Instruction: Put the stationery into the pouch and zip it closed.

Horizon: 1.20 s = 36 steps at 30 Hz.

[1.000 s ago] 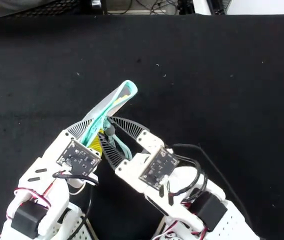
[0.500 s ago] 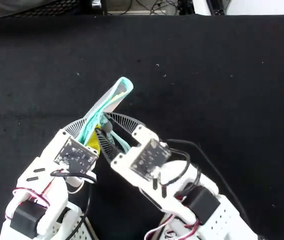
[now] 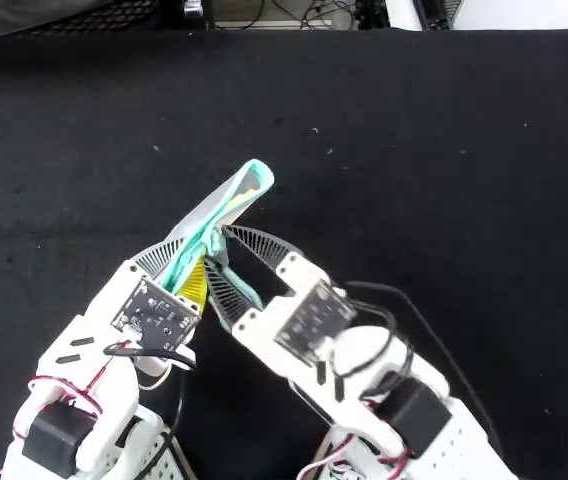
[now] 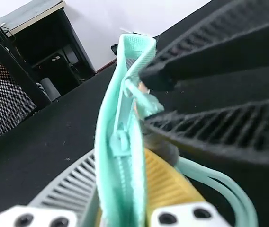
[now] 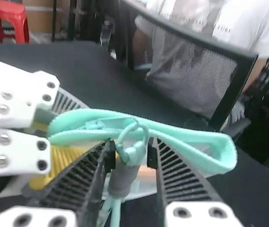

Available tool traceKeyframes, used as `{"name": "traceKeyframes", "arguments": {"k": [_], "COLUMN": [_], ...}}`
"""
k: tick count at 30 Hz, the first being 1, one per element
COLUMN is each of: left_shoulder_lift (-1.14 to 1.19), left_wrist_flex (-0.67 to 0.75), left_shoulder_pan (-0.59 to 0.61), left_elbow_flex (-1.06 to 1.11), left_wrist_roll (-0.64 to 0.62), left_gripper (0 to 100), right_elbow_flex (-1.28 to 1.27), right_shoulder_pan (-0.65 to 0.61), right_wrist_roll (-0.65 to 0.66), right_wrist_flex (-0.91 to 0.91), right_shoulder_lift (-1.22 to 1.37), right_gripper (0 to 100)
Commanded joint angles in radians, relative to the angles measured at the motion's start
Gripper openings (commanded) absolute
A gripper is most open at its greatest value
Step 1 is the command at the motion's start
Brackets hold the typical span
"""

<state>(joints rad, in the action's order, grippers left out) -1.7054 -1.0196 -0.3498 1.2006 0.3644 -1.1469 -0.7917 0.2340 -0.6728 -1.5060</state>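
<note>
Pouch [image 3: 220, 211], slim, mint-green, greyish-sided, zipper pull [image 5: 128, 150] on top edge.

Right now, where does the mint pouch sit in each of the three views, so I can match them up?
High view: the mint pouch is left of centre over the black table, slanting away from the arms.
Left wrist view: the pouch stands edge-on mid-picture, zipper towards the camera.
Right wrist view: the pouch arches across the middle, before a mesh chair.
Shared landmark: the yellow gripper finger against its mint edge.
</note>
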Motion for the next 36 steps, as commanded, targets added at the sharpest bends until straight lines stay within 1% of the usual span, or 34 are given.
{"name": "traceKeyframes", "arguments": {"k": [1,6,11,15,20,25,29,34,36], "left_shoulder_lift": [0.003,0.003,0.003,0.003,0.003,0.003,0.003,0.003,0.003], "left_wrist_flex": [-0.006,-0.006,-0.006,-0.006,-0.006,-0.006,-0.006,-0.008,-0.008], "left_shoulder_pan": [0.005,0.005,0.005,0.005,0.005,0.005,0.005,-0.002,-0.002], "left_elbow_flex": [0.016,0.016,0.016,0.016,0.016,0.016,0.010,0.010,0.010], "left_wrist_roll": [-0.006,-0.006,-0.006,-0.006,-0.006,-0.006,-0.008,-0.009,-0.009], "left_gripper": [3,3,3,3,3,3,3,3,3], "right_elbow_flex": [0.044,0.021,-0.030,-0.028,-0.028,-0.031,-0.036,-0.036,-0.033], "right_shoulder_pan": [0.014,0.014,0.014,0.006,-0.068,-0.069,-0.060,0.025,0.032], "right_wrist_roll": [-0.005,-0.005,-0.005,-0.005,-0.005,-0.005,-0.005,-0.005,-0.005], "right_wrist_flex": [-0.002,0.014,0.080,0.077,0.074,0.074,0.081,0.129,0.153], "right_shoulder_lift": [-0.036,-0.035,-0.033,-0.033,-0.035,-0.033,-0.033,0.015,0.065], "right_gripper": [12.7,12.7,12.7,12.7,12.7,12.7,12.7,12.7,12.7]}}
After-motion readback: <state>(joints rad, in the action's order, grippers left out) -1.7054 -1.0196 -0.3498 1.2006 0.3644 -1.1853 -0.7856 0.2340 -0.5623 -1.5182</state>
